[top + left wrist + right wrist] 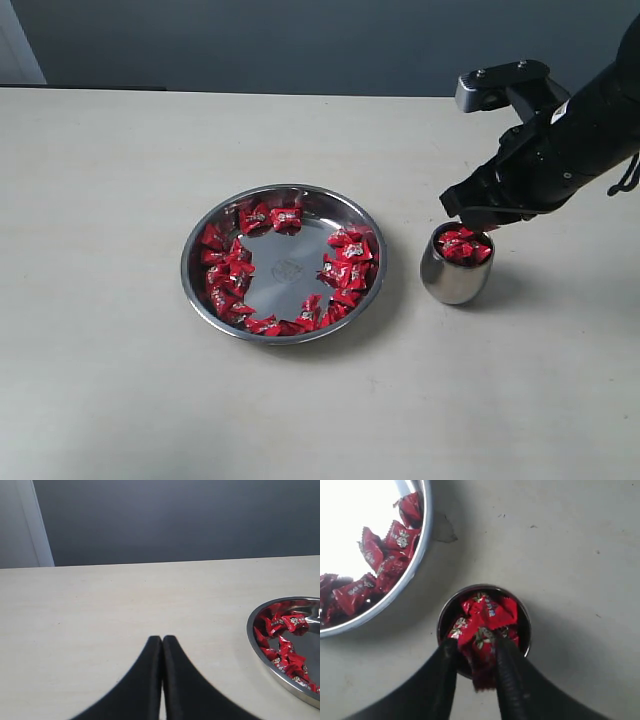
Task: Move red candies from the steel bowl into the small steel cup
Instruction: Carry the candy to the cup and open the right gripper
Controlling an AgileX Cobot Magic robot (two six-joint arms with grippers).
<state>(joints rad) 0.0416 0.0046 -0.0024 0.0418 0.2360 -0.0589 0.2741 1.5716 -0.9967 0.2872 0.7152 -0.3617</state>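
Observation:
The steel bowl lies mid-table with red candies ringed along its rim and its stamped centre bare. To its right stands the small steel cup, heaped with red candies. My right gripper hovers just above the cup's mouth. In the right wrist view the right gripper is letting go of a red candy over the cup, the wrapper end dangling between the fingers. My left gripper is shut and empty, well above bare table, with the bowl off to its side. It is out of the exterior view.
The pale table spreads wide around bowl and cup. A dark wall runs behind its far edge. The right arm's black body hangs above the table's right side. The bowl's rim lies close to the cup.

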